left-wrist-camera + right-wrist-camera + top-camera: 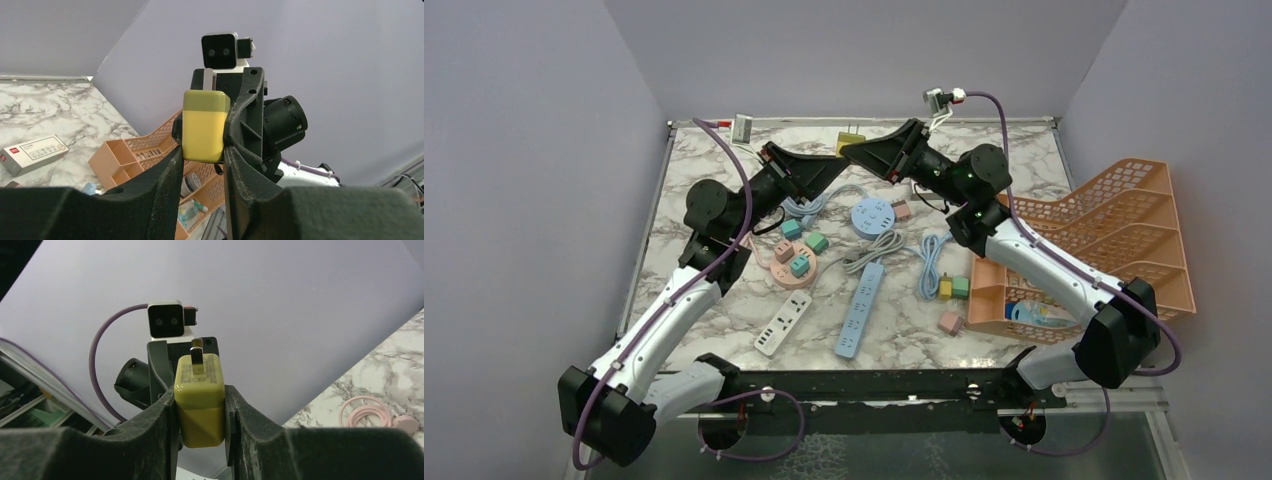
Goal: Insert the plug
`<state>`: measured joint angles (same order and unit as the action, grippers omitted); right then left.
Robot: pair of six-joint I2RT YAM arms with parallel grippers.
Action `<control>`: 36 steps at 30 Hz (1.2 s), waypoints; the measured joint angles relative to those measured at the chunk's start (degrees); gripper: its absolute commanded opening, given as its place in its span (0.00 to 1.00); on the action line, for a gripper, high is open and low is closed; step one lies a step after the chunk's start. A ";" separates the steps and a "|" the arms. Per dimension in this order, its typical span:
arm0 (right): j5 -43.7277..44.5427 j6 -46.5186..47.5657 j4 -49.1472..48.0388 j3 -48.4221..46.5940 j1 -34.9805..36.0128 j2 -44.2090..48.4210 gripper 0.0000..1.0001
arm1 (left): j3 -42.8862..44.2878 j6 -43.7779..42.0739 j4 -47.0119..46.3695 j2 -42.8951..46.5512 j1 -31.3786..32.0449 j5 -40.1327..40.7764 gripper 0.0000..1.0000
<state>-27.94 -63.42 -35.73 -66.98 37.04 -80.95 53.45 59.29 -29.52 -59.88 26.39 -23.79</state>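
Observation:
A yellow plug (851, 143) with metal prongs hangs in the air above the back of the table, between both arms. My right gripper (200, 392) is shut on the plug (199, 390), prongs pointing up and away in that view. My left gripper (202, 150) comes from the opposite side, and its two fingers press against the sides of the same plug (202, 125). In the top view the left gripper (836, 160) and right gripper (862, 152) meet tip to tip. No socket is near the plug.
On the marble table lie a blue power strip (860, 310), a white power strip (782, 324), a round pink socket hub (794, 262) with cube adapters, and a round blue socket (872, 215). An orange basket (1114, 240) stands at the right, a small white box (743, 127) at the back.

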 measured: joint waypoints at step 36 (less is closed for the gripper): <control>-33.16 28.30 35.01 -13.66 -10.25 2.56 0.41 | 3.45 -12.44 -0.83 -4.79 -0.87 -24.26 0.07</control>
<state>-61.10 -35.11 -0.71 -80.64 26.79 -78.39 56.90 46.85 -30.35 -64.66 25.52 -48.05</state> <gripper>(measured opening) 0.428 0.317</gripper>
